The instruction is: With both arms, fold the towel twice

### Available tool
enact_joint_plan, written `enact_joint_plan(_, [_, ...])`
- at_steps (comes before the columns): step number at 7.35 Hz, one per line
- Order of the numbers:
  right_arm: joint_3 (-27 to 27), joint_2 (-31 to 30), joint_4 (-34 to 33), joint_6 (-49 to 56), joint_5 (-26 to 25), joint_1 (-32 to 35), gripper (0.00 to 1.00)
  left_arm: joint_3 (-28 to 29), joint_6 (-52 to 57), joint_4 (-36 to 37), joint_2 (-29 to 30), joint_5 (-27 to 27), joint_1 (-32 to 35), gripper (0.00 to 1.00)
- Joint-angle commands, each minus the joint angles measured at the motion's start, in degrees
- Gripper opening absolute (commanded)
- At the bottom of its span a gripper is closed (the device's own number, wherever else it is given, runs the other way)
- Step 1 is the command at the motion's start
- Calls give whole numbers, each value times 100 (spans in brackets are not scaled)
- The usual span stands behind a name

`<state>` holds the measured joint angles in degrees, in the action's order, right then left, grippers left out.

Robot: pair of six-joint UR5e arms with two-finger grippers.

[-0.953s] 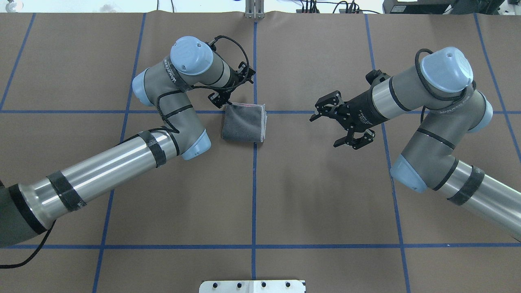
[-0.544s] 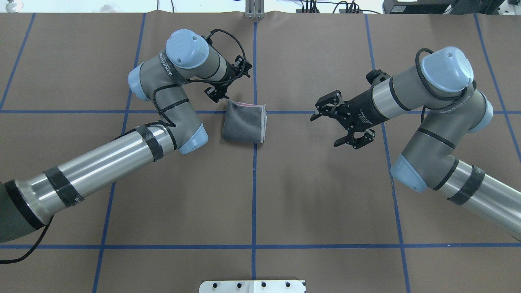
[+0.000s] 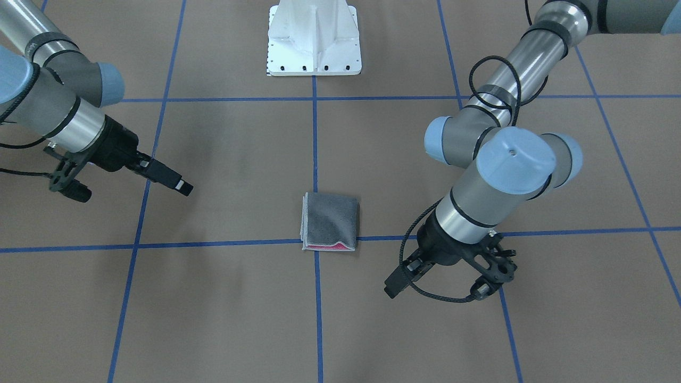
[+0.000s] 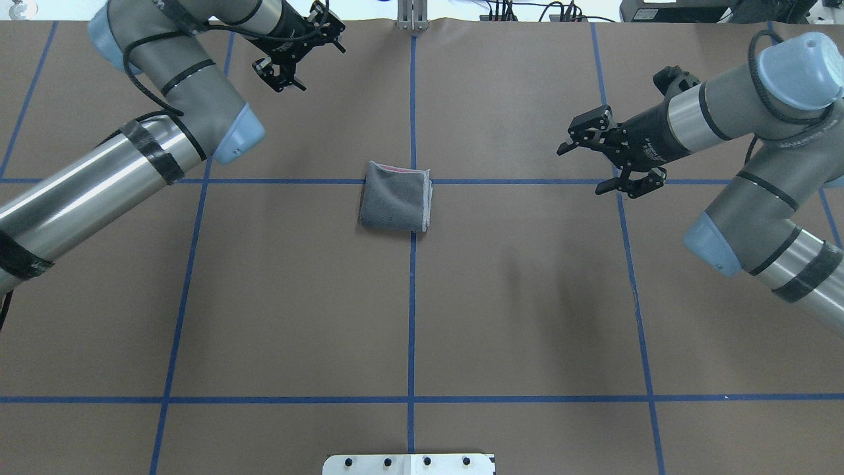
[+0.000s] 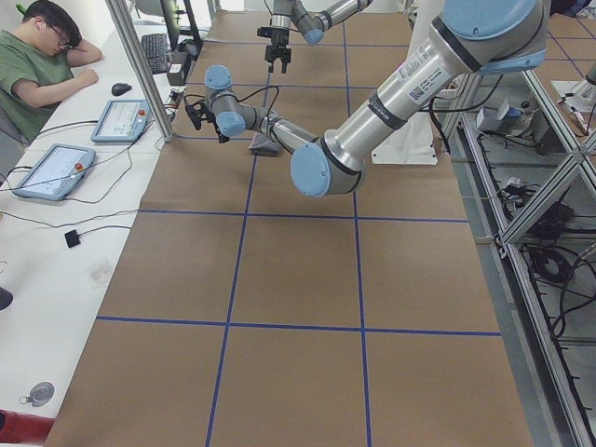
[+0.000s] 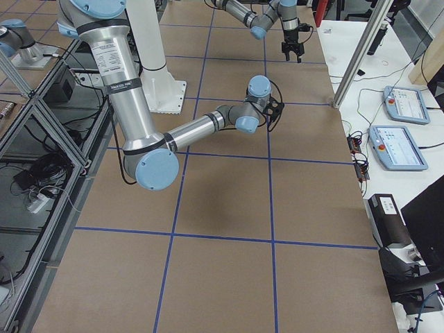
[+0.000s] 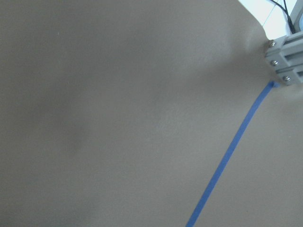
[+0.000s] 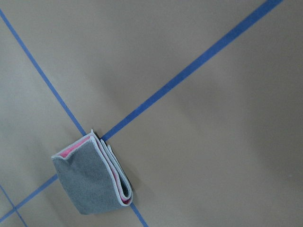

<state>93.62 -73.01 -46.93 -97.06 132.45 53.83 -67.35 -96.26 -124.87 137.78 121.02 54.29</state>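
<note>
You pulled the black left gripper point(image 4: 300, 53) away to the upper left; it and the black right gripper point(image 4: 583, 168) stood spread-jawed, leaving the grey-and-pink terry towel point(image 4: 394, 204) free, apparently folded twice.

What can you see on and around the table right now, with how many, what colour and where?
towel: one, grey outside with pink-red at the edges, folded, at a tape crossing mid-table, touched by neither pincer.
table cover: one, brown, under everything.
tape lines: several, blue, a grid on the cover.
pedestal base: one, white, at the robot's edge of the table.
control tablets: two, grey-white, on the white side bench.
person: one, green shirt, seated at that bench.
left pincer: one, black, open, near the table's far edge.
right pincer: one, black, open, on the robot's right of the towel, apart from it.
</note>
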Motion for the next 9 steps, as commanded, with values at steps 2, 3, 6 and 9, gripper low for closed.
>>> enact_joint_plan(2, [-45, -530, -1620, 3402, -26, 881, 99, -1582, 2347, 897, -1486, 114, 599, 100])
enact_joint_plan(3, [-37, -539, -2497, 4623, -105, 1284, 99, -1997, 3541, 1868, -1665, 115, 983, 100])
enact_joint_plan(6, [-71, -548, -4427, 7775, -720, 2296, 99, -2388, 6434, 3890, -1999, 114, 1795, 100])
enact_joint_plan(9, [-124, -706, -4823, 9263, -116, 3605, 99, -2415, 7456, 3794, -2475, 568, 2653, 100])
